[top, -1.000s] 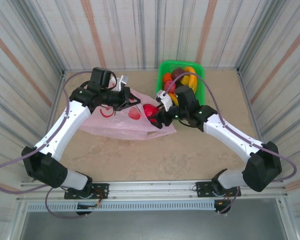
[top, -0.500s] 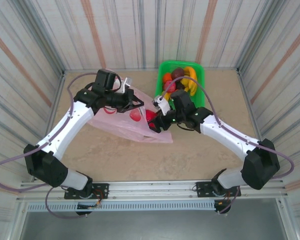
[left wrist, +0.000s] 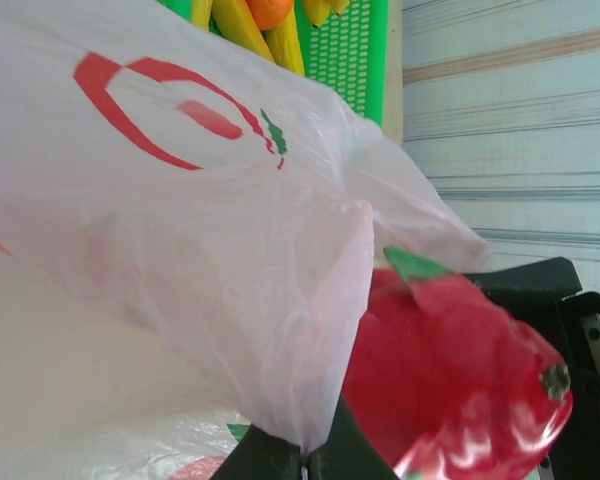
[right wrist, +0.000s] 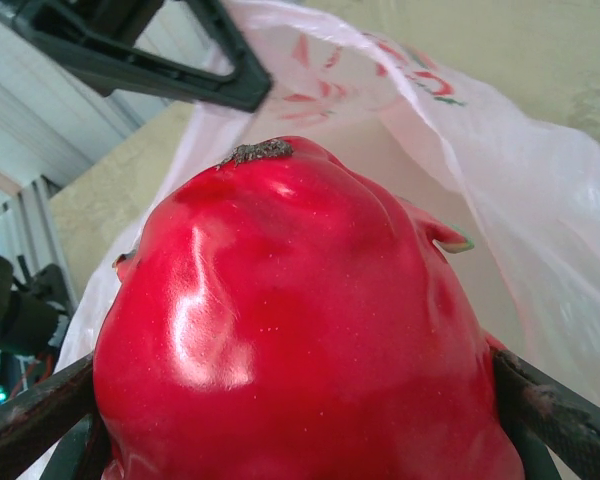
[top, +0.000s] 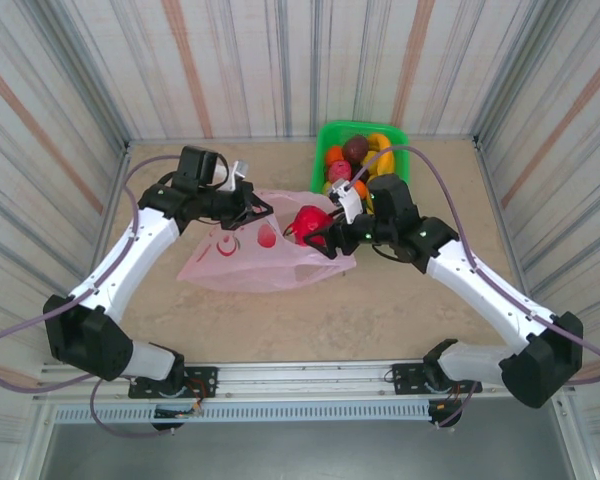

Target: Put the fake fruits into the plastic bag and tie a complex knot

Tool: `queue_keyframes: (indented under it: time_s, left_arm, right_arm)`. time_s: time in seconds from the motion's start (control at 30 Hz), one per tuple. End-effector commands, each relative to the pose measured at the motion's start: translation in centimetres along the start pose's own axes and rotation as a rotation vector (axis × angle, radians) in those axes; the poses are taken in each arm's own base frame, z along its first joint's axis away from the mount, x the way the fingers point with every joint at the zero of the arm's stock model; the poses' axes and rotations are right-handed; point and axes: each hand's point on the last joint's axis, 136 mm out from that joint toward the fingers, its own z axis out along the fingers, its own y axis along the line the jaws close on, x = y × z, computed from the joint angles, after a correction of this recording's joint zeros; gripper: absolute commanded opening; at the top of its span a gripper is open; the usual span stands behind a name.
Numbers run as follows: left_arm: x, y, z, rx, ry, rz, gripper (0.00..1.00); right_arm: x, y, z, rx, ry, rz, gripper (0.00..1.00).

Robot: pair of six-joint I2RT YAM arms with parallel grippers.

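**Red fruit at the bag's mouth, one thin edge holding it open**

The left fingers [left wrist: 305,462] are clenched on a fold of the pink bag [top: 245,262], lifting its upper edge off the surface [top: 380,310]. The right fingers [top: 318,236] are spread wide around a glossy red fruit [right wrist: 300,300], gripping it from both sides right at the bag's opening. In the left wrist view, the film drapes just beside the fruit. The other fruits [top: 358,152] lie in the green basket [top: 325,132] behind.

The likeliest failure is the fruit ending up on top of the film instead of inside. The mouth is held up from one side only and sags, so a low or skewed entry would push the loose lip ahead of the fruit. Pushing on that lip could also pull the thin fold out of the left pinch or stretch it until it tears. The fruit's skin is slick and rounded, so it may squirt out sideways if it meets resistance.
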Motion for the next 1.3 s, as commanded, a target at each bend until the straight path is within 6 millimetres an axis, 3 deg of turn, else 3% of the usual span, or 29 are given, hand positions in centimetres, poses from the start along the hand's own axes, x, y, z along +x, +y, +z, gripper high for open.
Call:
queue_keyframes:
  time_s: [0.0, 0.17, 0.27, 0.47, 0.57, 0.67, 0.97, 1.07, 1.27]
  left_arm:
    - [0.3, -0.4, -0.1, 0.024, 0.003, 0.001, 0.0]
    - [0.8, -1.1, 0.0, 0.039, 0.015, 0.014, 0.0]
    - [1.4, -1.9, 0.3, 0.056, 0.035, 0.031, 0.0]
    - [2.5, -3.3, 0.8, 0.088, 0.075, 0.051, 0.0]
    - [2.8, -3.5, 0.8, 0.095, 0.084, 0.052, 0.0]
    - [3.0, -3.7, 1.1, 0.104, 0.087, 0.043, 0.0]
    - [3.9, -4.3, 3.2, 0.131, 0.133, 0.051, 0.0]
    - [3.5, -5.4, 3.7, 0.17, 0.113, 0.064, 0.0]
    - [1.5, -7.9, 3.8, 0.261, 0.031, 0.093, 0.0]
  right_arm:
    - [0.7, 1.0, 1.1, -0.04, 0.014, 0.031, 0.39]
    - [1.4, 1.4, 3.8, -0.077, 0.052, 0.033, 0.38]
    - [1.3, 0.6, 5.2, -0.061, 0.066, 0.044, 0.37]
    - [-0.9, -2.0, 6.4, -0.029, 0.017, 0.082, 0.37]
    - [-2.6, -3.0, 6.3, -0.036, -0.032, 0.109, 0.37]
    - [-4.5, -2.6, 5.8, -0.088, -0.097, 0.134, 0.37]
    - [-6.9, -2.6, 4.3, -0.149, -0.182, 0.208, 0.37]
    - [-6.1, -2.4, 4.8, -0.161, -0.159, 0.231, 0.37]
    - [-2.2, -3.1, 6.6, -0.133, -0.105, 0.296, 0.38]
